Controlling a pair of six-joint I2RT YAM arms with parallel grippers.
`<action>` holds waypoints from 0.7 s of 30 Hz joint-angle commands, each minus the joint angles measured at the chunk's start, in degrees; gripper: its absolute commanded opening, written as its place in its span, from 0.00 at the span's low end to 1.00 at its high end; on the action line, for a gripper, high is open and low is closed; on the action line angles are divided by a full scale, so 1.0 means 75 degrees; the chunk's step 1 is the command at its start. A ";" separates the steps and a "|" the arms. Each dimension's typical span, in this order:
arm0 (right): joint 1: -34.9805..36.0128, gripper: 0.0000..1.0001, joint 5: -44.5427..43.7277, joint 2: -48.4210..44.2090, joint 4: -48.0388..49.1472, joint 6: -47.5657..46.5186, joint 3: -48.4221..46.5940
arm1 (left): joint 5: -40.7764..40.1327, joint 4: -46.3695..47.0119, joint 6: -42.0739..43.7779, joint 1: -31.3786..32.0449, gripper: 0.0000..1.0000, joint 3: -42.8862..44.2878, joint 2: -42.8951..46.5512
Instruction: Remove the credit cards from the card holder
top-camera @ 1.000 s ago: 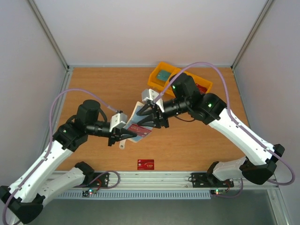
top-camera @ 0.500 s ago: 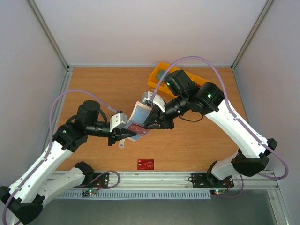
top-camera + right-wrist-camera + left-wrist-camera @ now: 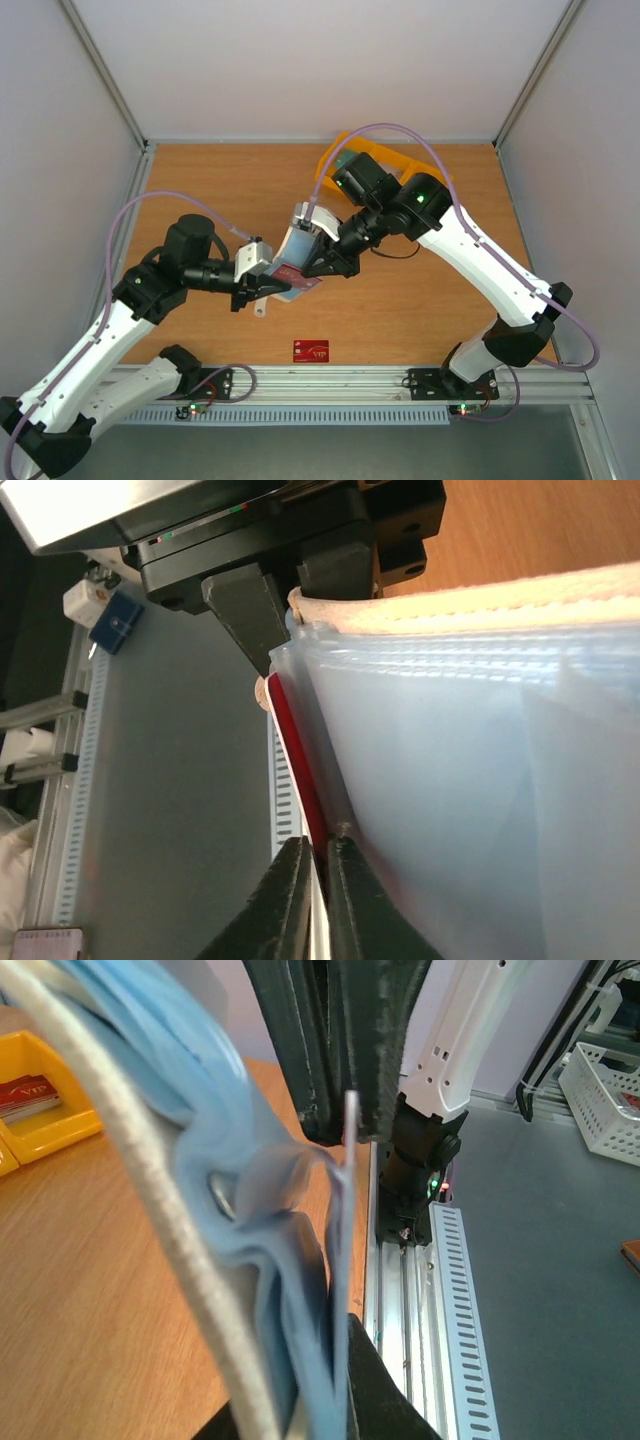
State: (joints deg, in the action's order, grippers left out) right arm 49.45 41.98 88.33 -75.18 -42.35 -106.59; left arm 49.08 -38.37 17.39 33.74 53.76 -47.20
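The card holder, cream outside and pale blue inside, hangs above the table's middle, and my left gripper is shut on its lower edge. Up close the holder's blue pockets fill the left wrist view, pinched at my left gripper. A red credit card sticks out of the holder. My right gripper is shut on that card's edge. In the right wrist view its fingertips pinch the red card beside the translucent pockets. Another red credit card lies flat on the table.
A yellow bin stands at the back, mostly covered by my right arm. The left wrist view shows a corner of the yellow bin with a red card inside. A metal rail runs along the near edge.
My right gripper's jaws closed onto the red card's edge. The right arm's elbow swung left and now covers more of the yellow bin. The left arm has not moved.
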 commanded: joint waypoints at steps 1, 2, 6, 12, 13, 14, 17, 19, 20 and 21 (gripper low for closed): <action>0.0063 0.05 0.0052 0.0012 -0.0129 -0.0158 -0.0166 | 0.0087 0.0254 0.0106 0.0037 0.00 -0.0006 0.0009; 0.0060 0.05 0.0052 0.0002 -0.0144 -0.0190 -0.0157 | 0.0119 0.0209 0.0151 0.0037 0.00 -0.0007 0.0018; 0.0066 0.05 -0.0018 -0.0030 -0.0203 -0.0223 -0.0165 | 0.0284 -0.0074 0.0667 0.0047 0.00 -0.0024 0.0041; 0.0057 0.07 -0.0178 -0.0064 -0.0229 -0.0260 -0.0121 | 0.0387 -0.0268 0.1108 0.0094 0.00 0.0016 0.0104; 0.0062 0.07 -0.0260 -0.0079 -0.0223 -0.0289 -0.0115 | 0.0381 -0.0324 0.1227 0.0104 0.00 0.0016 0.0123; 0.0063 0.07 -0.0335 -0.0101 -0.0219 -0.0300 -0.0117 | 0.0380 -0.0366 0.1296 0.0107 0.00 0.0012 0.0124; 0.0063 0.07 -0.0698 -0.0120 -0.0189 -0.0293 -0.0104 | 0.0438 -0.0432 0.1451 0.0139 0.00 0.0027 0.0131; 0.0108 0.05 -0.1079 -0.0129 -0.0069 -0.0193 -0.0004 | 0.0434 -0.0352 0.1447 0.0160 0.00 0.0039 0.0124; 0.0175 0.05 -0.1226 -0.0138 0.0018 -0.0180 0.0067 | 0.0410 -0.0205 0.1302 0.0165 0.00 0.0031 0.0121; 0.0264 0.05 -0.1356 -0.0157 0.0100 -0.0169 0.0137 | 0.0406 -0.0035 0.1153 0.0175 0.00 0.0019 0.0109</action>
State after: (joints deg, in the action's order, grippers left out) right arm 50.11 38.70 88.33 -76.31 -43.97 -106.54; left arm 49.95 -41.39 25.39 34.17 53.76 -47.18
